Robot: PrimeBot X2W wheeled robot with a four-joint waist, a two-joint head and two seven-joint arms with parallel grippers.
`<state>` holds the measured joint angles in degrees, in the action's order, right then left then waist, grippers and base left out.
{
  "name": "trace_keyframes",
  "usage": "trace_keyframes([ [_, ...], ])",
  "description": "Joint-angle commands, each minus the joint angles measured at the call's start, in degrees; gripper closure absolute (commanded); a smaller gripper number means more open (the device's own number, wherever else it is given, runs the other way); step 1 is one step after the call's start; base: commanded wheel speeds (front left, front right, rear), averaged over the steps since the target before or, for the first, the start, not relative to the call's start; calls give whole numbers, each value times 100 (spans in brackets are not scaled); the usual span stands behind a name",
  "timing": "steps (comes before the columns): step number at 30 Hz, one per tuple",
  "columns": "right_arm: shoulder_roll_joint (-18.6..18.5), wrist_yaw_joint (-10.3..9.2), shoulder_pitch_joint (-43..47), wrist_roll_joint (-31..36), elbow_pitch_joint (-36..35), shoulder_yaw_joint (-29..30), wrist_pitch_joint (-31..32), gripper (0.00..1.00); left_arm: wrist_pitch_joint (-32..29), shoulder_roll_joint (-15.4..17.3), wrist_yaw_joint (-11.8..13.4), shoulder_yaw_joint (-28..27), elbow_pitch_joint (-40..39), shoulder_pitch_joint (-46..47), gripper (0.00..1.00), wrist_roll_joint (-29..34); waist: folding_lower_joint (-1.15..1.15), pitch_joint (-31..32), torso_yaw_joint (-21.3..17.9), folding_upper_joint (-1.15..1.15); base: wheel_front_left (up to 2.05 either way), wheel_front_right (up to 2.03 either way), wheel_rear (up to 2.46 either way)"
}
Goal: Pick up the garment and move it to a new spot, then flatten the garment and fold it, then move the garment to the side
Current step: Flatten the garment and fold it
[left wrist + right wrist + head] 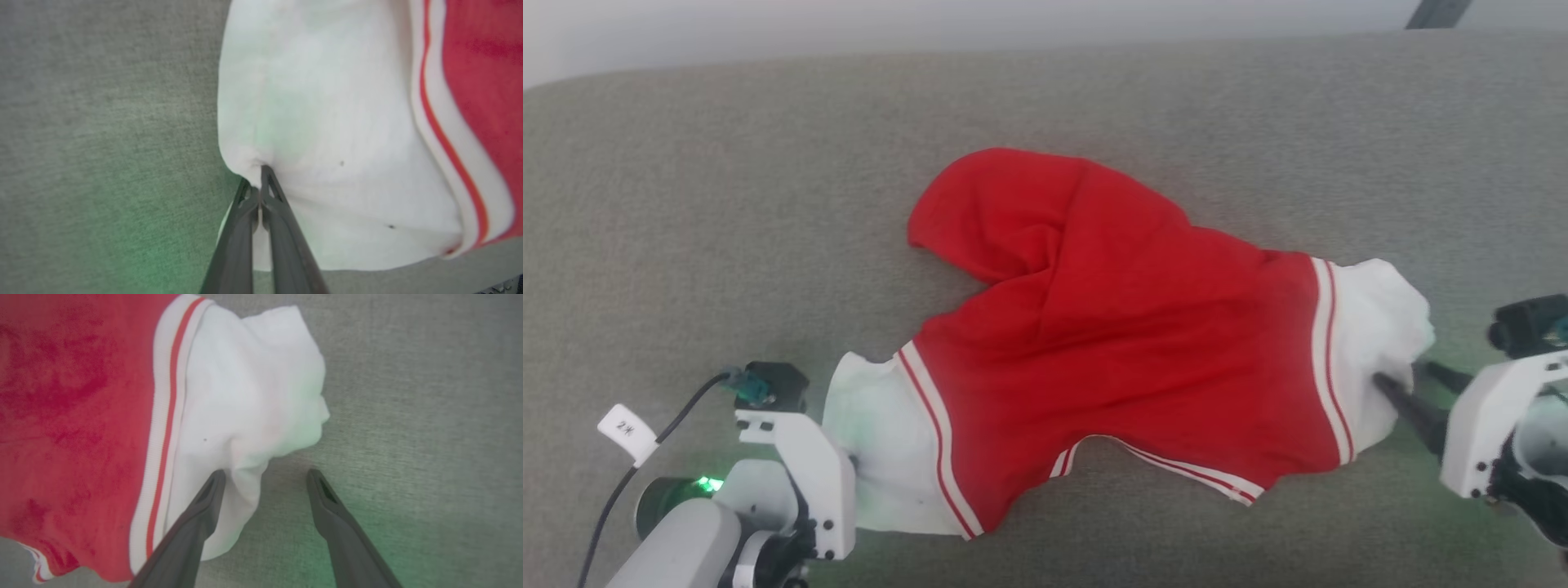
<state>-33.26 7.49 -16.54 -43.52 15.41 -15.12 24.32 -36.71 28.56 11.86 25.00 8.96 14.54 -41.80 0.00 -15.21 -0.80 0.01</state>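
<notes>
The garment [1127,343] lay spread on the grey cloth surface [727,204], its red middle between two white cuffs. The left gripper [256,179] was pressed together on the edge of the left cuff [327,122] — pinching a small fold — while the right gripper [265,477] stood spread at the right cuff [253,388], one finger against the white cloth, the other over bare grey.

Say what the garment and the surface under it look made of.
The garment: soft matte knit cloth, likely cotton-like; it creases and drapes, and the stripe trim looks ribbed. The surface: grey matte textile, maybe upholstery; fine heathered weave shows.
</notes>
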Motion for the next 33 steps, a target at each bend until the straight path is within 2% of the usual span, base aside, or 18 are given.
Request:
trace_keyframes([
  [1,34,0,-78,-31,27,-57,45,0,30,-205,-14,138,193,64,100,46,0,-48,54,-1,0,0,0],
  [4,-17,0,-239,-14,346,-324,193,3,87,-313,-66,192,240,165,100,63,0,-103,151,-1,0,0,0],
  [5,9,-1,-280,-32,419,-407,185,64,92,-336,-72,212,264,204,100,72,0,-111,178,-1,0,0,0],
  [6,-12,0,-330,-25,503,-491,173,100,120,-351,-83,220,286,232,100,78,0,-117,204,-1,0,0,0],
  [9,-14,0,-449,-171,659,-598,134,100,140,-360,-97,217,311,310,100,77,0,-105,256,-1,0,0,0],
  [14,-248,-3,-709,-331,641,-655,12,100,70,-200,-73,130,78,423,100,82,0,77,285,-1,0,0,0],
  [22,-405,-2,-1230,-644,180,-560,-50,100,-525,403,4,-144,-887,997,100,109,0,591,241,-1,0,0,0],
  [27,-259,-2,-1822,-634,-8,-384,-92,100,-947,753,-104,-294,-1240,1776,100,187,0,913,181,-1,0,0,0],
  [33,200,-1,-2693,-399,81,-55,-221,100,-1066,878,-423,-398,-1067,2942,100,257,0,1269,98,-1,0,0,0],
])
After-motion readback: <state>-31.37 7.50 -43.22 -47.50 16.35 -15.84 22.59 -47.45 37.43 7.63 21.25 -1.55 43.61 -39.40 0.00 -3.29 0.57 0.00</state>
